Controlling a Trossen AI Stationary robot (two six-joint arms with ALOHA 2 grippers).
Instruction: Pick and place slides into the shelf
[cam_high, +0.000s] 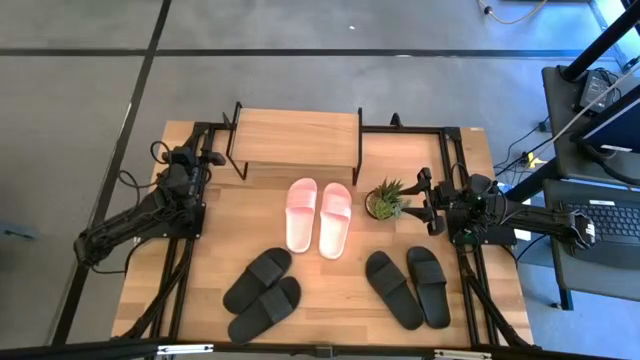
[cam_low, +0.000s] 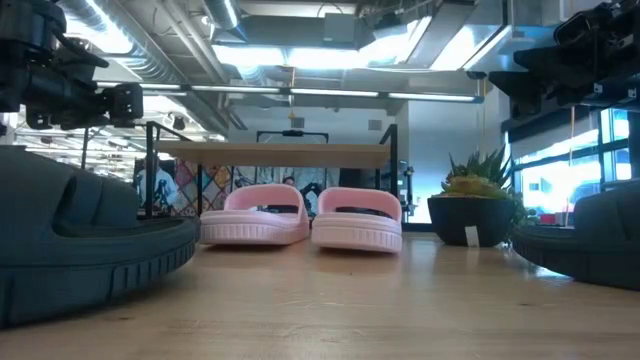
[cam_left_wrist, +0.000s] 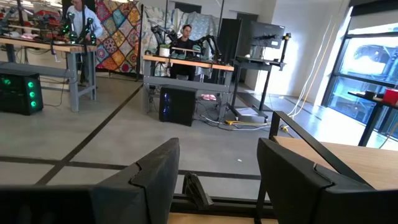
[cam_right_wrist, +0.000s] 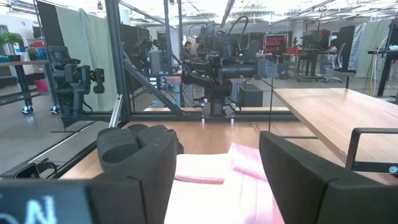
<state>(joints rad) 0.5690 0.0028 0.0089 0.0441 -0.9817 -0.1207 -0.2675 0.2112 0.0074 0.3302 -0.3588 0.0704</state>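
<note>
The shelf (cam_high: 295, 138) stands at the table's far middle on its thin black frame. The pale pink pair of slides (cam_high: 318, 218) lies side by side, soles down, just in front of it. One black pair (cam_high: 262, 295) lies near left and one black pair (cam_high: 407, 287) near right, all flat on the tabletop. My left gripper (cam_high: 216, 158) is open and empty, raised beside the shelf's left end; the shelf's top shows in the left wrist view (cam_left_wrist: 351, 158). My right gripper (cam_high: 422, 205) is open and empty, right of the plant, facing the pink slides (cam_right_wrist: 214, 177).
A small potted plant (cam_high: 386, 200) stands between the pink slides and my right gripper. A black frame (cam_high: 400, 130) runs round the table's far edge and sides. In the low view the black slides (cam_low: 80, 240) loom close at both sides. People and workbenches show in the room beyond.
</note>
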